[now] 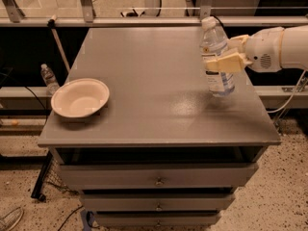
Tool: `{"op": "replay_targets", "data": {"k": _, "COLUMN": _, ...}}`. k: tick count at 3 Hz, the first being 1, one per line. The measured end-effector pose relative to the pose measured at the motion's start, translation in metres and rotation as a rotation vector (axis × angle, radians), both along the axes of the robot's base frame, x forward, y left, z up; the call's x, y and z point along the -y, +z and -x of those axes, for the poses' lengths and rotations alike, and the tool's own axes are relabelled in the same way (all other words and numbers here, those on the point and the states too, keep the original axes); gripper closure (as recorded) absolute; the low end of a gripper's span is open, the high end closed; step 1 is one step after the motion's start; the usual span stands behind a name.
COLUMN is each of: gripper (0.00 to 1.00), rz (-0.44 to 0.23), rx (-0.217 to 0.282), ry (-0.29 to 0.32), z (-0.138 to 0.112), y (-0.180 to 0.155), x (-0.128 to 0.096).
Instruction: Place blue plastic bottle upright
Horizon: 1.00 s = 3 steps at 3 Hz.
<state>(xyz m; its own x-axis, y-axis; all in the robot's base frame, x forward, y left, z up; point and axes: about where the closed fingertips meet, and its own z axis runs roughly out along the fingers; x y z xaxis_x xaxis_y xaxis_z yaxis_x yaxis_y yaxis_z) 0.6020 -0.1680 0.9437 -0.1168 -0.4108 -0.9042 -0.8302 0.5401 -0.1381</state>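
Note:
The blue plastic bottle [217, 57] is a clear bluish bottle with a white cap and a white-blue label. It stands nearly upright at the right side of the grey cabinet top [154, 81], its base on or just above the surface. My gripper [222, 61] reaches in from the right on a white arm and is shut on the bottle around its middle. One tan finger [227, 62] crosses the front of the bottle.
A shallow cream bowl [80, 98] sits at the cabinet top's left front edge. A small clear bottle [48, 78] stands on a grey ledge to the left. Drawers lie below the top. A rail and metal legs run along the back.

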Motion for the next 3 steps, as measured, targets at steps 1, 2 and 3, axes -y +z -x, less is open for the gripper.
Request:
{"op": "replay_targets", "data": {"k": 1, "gripper": 1.00, "rz": -0.003, "rx": 0.004, "ry": 0.005, "z": 0.000, "y": 0.000, "x": 0.000}}
{"op": "replay_targets", "data": {"k": 2, "gripper": 1.00, "rz": -0.052, "rx": 0.087, "ry": 0.083, "z": 0.001, "y": -0.003, "x": -0.003}}
{"op": "replay_targets", "data": {"k": 3, "gripper": 1.00, "rz": -0.127, "rx": 0.202, "ry": 0.177, "z": 0.003, "y": -0.013, "x": -0.004}}
